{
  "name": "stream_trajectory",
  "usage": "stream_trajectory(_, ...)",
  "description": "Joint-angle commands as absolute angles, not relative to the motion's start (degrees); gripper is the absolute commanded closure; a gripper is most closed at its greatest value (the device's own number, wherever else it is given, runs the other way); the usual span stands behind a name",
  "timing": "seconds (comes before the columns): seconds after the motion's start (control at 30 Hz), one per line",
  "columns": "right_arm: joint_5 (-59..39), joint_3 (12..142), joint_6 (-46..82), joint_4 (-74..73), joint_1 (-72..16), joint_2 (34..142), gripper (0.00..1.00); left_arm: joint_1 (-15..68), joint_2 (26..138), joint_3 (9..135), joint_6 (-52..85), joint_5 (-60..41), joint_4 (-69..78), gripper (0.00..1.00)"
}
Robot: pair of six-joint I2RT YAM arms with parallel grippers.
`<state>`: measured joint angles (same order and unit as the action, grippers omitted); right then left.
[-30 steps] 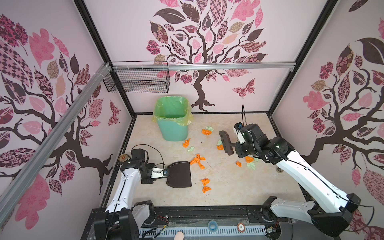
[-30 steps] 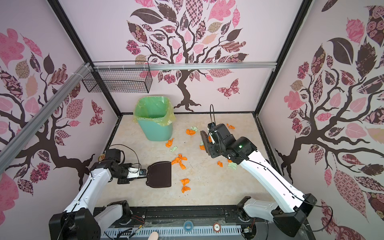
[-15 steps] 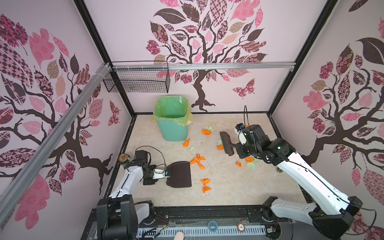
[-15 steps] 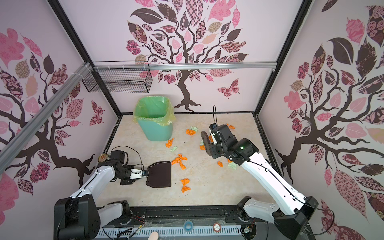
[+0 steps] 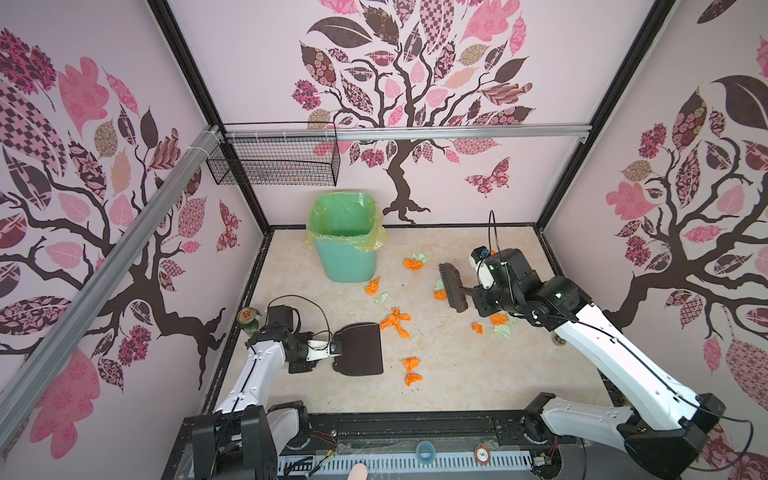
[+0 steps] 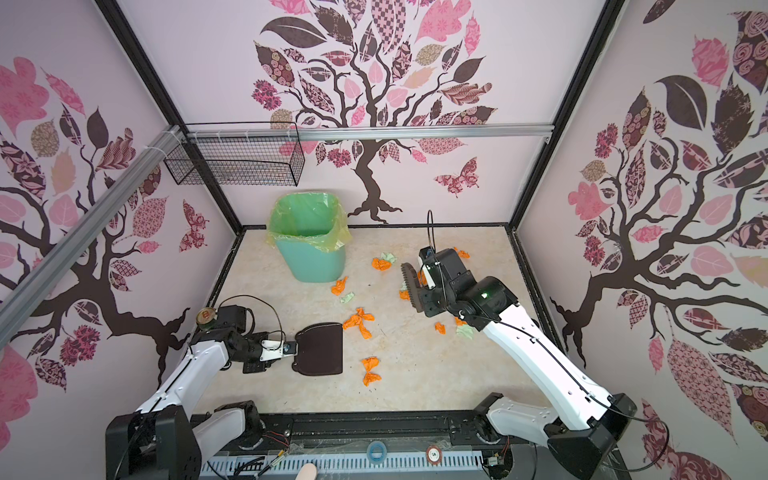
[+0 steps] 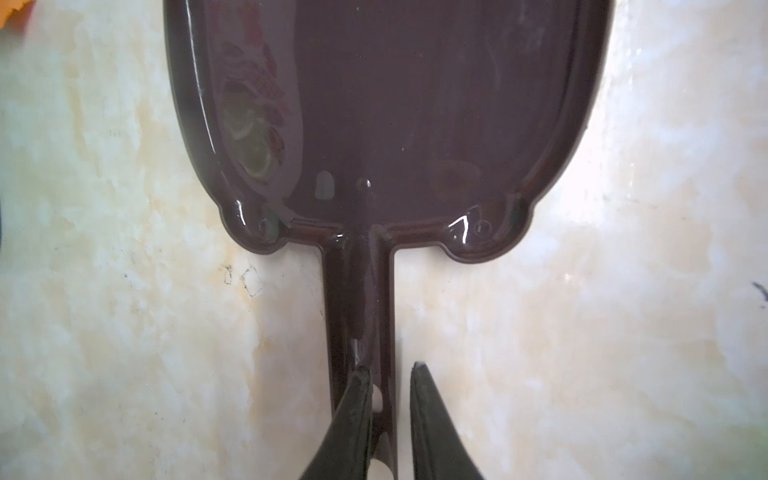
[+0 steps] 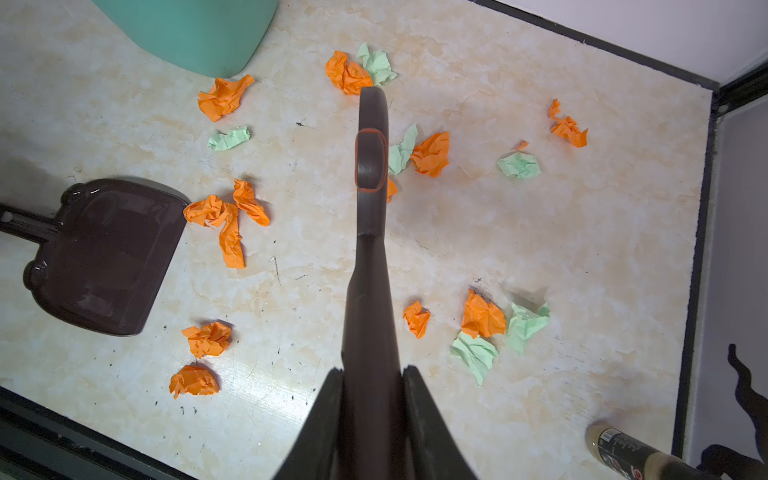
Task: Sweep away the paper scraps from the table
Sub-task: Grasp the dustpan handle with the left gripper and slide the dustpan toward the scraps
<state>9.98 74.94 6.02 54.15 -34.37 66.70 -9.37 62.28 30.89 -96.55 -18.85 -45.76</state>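
Nearly twenty paper scraps [image 5: 395, 322], orange and pale green, lie scattered on the bench [image 5: 457, 374]. They reach from beside the bin [image 5: 345, 257] at the far left to near the right edge. None lies in the dustpan [image 5: 361, 349], which rests flat at near left.

**Hazard 1: dustpan hold.** The left gripper [image 7: 390, 368] has one finger over the thin dustpan handle and the other beside it, with its jaws narrowly apart. A sliver of bench shows between the handle and one finger, so a firm clamp cannot be confirmed. If the hold is loose, a brush stroke may slide or pivot the pan, and scraps would pass beside its open edge.

**Hazard 2: brush leverage.** The right gripper [image 8: 372, 370] is closed on the handle of the brush [image 5: 453, 289]. The bristle head hangs above scraps right of centre. Hard downward pressure could twist the long handle within the jaws.

**Hazard 3: light material.** Crumpled wads are likely to skip or scatter under a fast stroke. They could overshoot the pan or lodge against the bin.

**Hazard 4: obstructions.**
- A can [image 5: 248, 318] stands just beside the left arm.
- A bottle [image 8: 623, 449] lies near the right edge.
- A wide sweep could knock either.
- Scraps under the right arm are partly hidden and easily missed.
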Motion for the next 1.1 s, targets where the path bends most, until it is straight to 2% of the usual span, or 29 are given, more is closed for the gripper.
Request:
stream_trajectory(0.0,9.47,75.29,6.06,52.65,-34.11,66.69,1.0,-10.69,62.48,29.53,-98.46,-20.38,-47.22,0.79)
stream_trajectory(0.5,8.62,75.93,6.45,53.89,-34.12,66.53,1.0,-12.1,67.74,25.89,-98.81,-19.4,-37.73,0.73)
stream_trajectory(0.77,7.65,76.47,7.03,54.17,-34.1,66.66,1.0,-12.42,67.97,27.57,-98.0,-19.95,-38.53,0.79)
stream_trajectory(1.07,6.51,74.8,7.67,53.22,-34.1,66.53,1.0,-13.27,66.01,34.93,-100.42,-24.35,-41.01,0.66)
